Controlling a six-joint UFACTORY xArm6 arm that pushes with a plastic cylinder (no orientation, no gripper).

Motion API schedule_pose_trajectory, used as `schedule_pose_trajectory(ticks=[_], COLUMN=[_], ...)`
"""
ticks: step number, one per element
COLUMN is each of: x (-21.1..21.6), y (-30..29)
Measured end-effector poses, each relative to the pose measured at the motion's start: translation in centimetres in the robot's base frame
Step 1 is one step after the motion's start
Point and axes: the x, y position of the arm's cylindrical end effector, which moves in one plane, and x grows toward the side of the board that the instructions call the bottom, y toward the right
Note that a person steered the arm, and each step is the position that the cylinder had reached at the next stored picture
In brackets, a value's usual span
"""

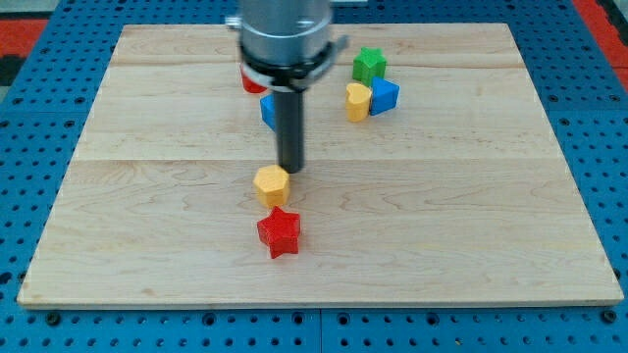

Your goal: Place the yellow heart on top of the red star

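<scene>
My tip (pixel 291 169), the lower end of the straight dark rod, rests on the pale wooden board (pixel 471 235) and grasps nothing; it has no jaws to open or close. It stands just above and slightly to the view's right of a yellow block (pixel 272 184), close enough that I cannot tell whether they touch.

Two yellow blocks are in view. The one by my tip looks faceted, and its shape is hard to make out. The second yellow block (pixel 358 101), rounded like a heart, lies near the view's top right, touching a blue block (pixel 384 95).

One red star (pixel 279 232) lies just below the first yellow block, close to it but apart.

One green block (pixel 369 65) sits just above the yellow and blue pair. A second blue block (pixel 267 110) and a second red block (pixel 252 81) peek out from behind the rod and the arm's housing, both largely hidden.
</scene>
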Motion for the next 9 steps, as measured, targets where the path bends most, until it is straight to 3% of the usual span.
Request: schedule_pose_trajectory(ticks=[1,2,3,4,5,6,7,8,9], x=[0.3,3.8,2.4,0.3,-5.2,-12.9,-13.8,-9.9,-8.5], y=[-1.0,-1.1,0.3,8.7,17.4,17.3,10.6,5.6,4.8])
